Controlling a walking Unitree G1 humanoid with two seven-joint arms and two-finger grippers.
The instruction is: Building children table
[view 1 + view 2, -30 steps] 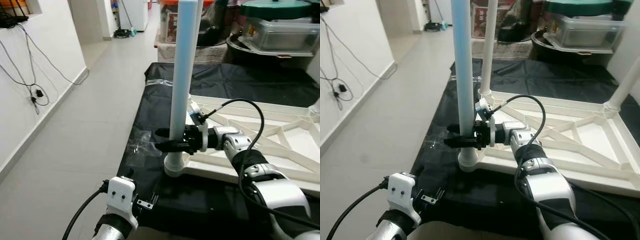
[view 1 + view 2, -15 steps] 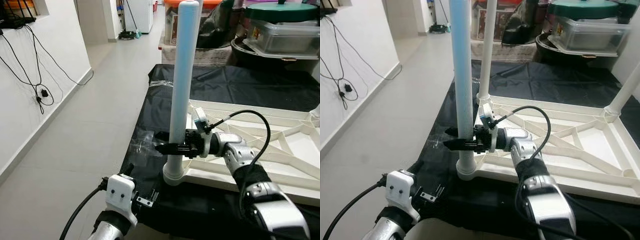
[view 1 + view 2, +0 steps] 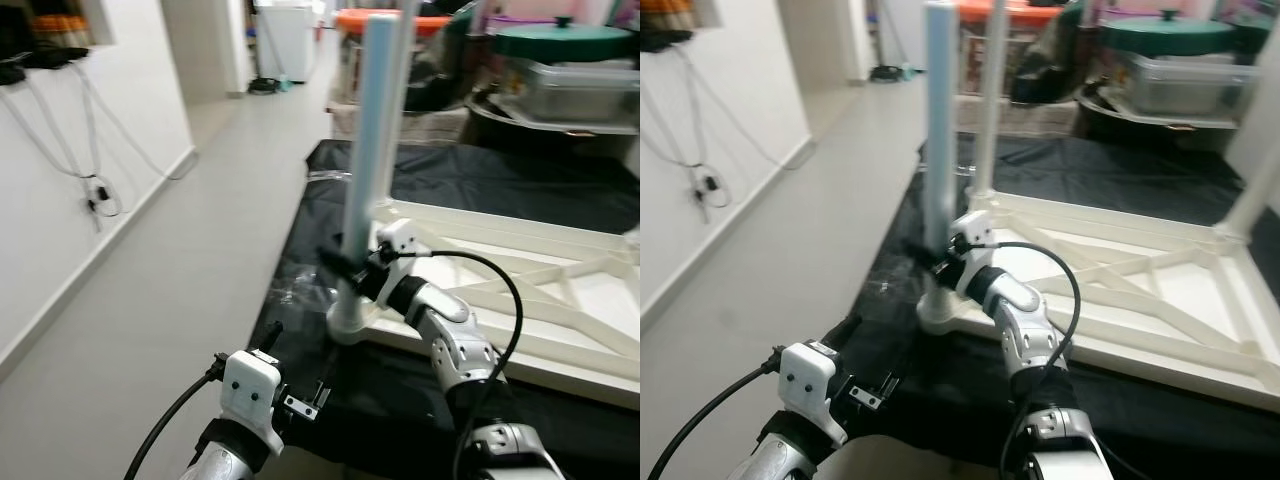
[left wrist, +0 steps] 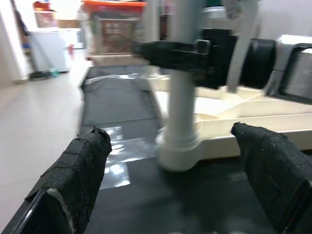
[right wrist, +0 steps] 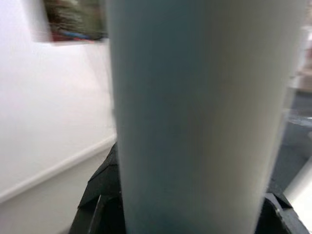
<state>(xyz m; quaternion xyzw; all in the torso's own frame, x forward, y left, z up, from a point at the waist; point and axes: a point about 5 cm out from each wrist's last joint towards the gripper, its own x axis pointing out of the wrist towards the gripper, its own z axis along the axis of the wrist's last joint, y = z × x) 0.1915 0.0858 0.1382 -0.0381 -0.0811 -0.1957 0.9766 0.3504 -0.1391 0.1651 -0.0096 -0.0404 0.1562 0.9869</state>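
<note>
The right tool (image 3: 343, 268) grips the pale blue leg (image 3: 368, 160), upright in the near-left corner socket of the upturned tabletop (image 3: 560, 290). Other legs already stand; this last one probably needs tightening. The left tool (image 4: 170, 180) hovers wide open nearby.

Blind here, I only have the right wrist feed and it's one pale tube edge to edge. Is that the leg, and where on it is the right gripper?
Observer: Yes. The right gripper is shut on the pale blue leg, low down, just above its base.
Operator: Leg seated?
Observer: It stands upright in the corner socket of the upturned white tabletop, at the near left corner.
Operator: Left arm in the way?
Observer: No. The left gripper is open, low over the black cover, aimed at the socket and apart from it.
</note>
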